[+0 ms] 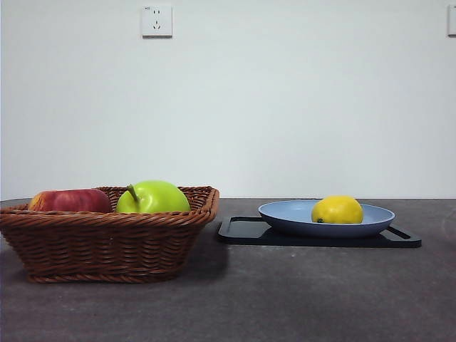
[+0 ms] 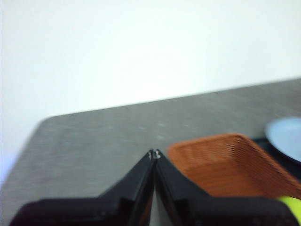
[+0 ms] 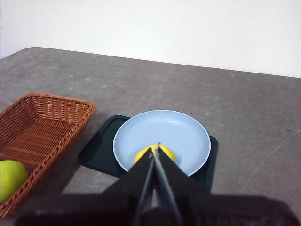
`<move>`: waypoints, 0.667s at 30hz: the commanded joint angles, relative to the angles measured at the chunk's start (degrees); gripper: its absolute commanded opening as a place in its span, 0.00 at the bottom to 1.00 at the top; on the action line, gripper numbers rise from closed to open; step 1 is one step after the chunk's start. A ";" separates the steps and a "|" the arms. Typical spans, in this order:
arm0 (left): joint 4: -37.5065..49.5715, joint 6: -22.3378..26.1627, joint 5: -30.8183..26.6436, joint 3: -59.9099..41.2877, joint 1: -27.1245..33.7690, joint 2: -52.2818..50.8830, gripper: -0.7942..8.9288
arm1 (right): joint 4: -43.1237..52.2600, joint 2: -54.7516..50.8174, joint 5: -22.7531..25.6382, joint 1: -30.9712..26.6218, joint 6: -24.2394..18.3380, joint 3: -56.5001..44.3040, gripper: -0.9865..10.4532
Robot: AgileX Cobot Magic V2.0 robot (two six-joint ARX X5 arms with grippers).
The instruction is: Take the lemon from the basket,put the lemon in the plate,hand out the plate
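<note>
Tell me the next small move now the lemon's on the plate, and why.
Probably open the right gripper and lower it toward the plate rim. The lemon already lies in the plate on the black tray, the jaws are shut above it, so only the hand-out seems left.

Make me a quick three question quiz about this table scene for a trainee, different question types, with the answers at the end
1. True or false: the lemon lies in the basket.
2. Multiple choice: what does the plate rest on? A) bare table B) black tray C) basket rim
3. Fill in: besides the green apple, the basket holds a ____ apple.

Key:
1. False; it lies on the plate.
2. B
3. red

Note: both the left gripper and right gripper are shut and hold nothing.
</note>
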 commanded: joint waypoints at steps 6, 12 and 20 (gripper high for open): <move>10.51 2.54 0.44 -12.70 10.16 -4.85 0.09 | 0.70 0.09 0.20 0.37 0.74 0.50 0.09; 16.59 2.27 2.36 -22.69 12.92 -4.94 0.09 | 0.68 0.09 0.20 0.37 0.74 0.50 0.09; 17.44 0.55 6.36 -29.29 15.61 -4.94 0.09 | 0.70 0.09 0.20 0.37 0.74 0.50 0.09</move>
